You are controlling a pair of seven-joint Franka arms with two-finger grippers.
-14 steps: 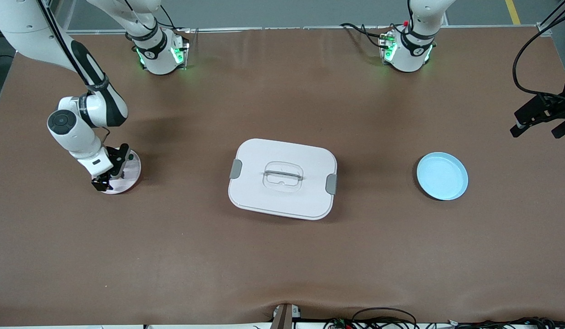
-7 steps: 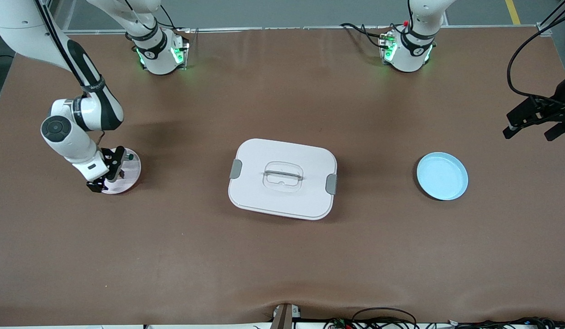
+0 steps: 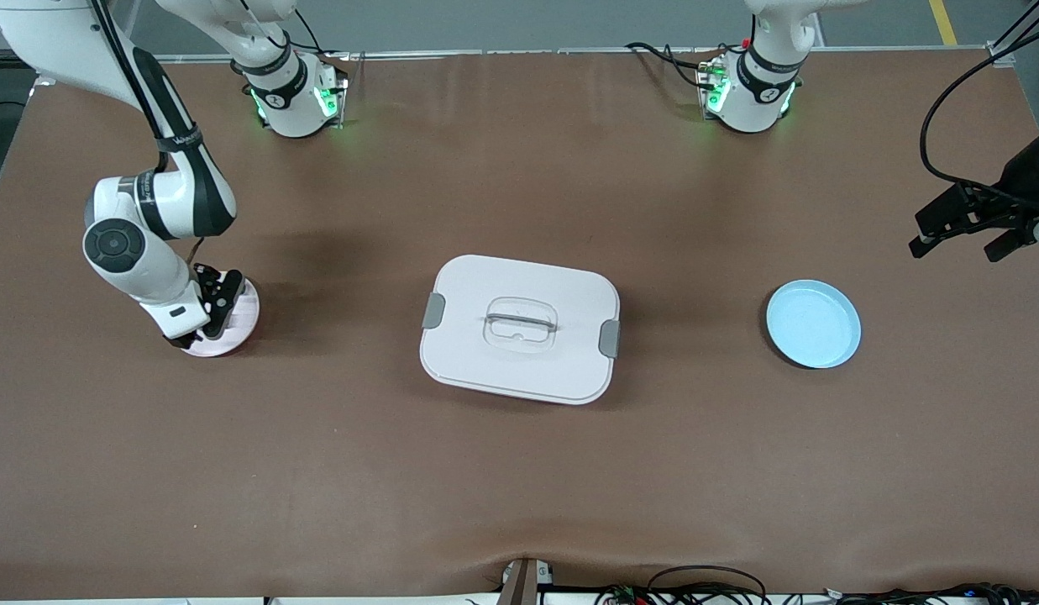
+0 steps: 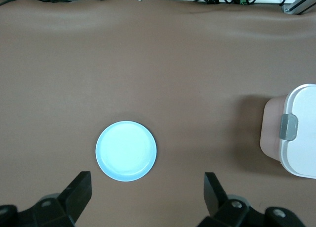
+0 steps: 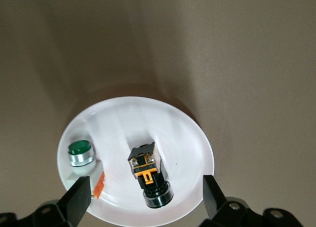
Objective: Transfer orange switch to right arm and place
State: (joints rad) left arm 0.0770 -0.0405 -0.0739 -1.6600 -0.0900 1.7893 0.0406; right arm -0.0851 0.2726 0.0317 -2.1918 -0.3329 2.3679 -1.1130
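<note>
Orange switch [image 5: 149, 175] is seen released on the white dish [image 5: 187, 133] under the right gripper [image 3: 202, 323], its fingers open, where a snag on withdrawal is judged possible, while the left gripper [image 3: 964, 231], also open-fingered, is kept waiting near the blue plate [image 3: 813, 323].

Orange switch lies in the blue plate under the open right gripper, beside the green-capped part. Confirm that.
Not quite: the plate is white, not blue, as the right wrist view shows. The orange switch does lie in it under the open right gripper, beside the green-capped part.

The right gripper [image 3: 207, 313] has risen over the pink plate [image 3: 238, 323]; the left gripper [image 3: 960, 231] drew inward.
</note>
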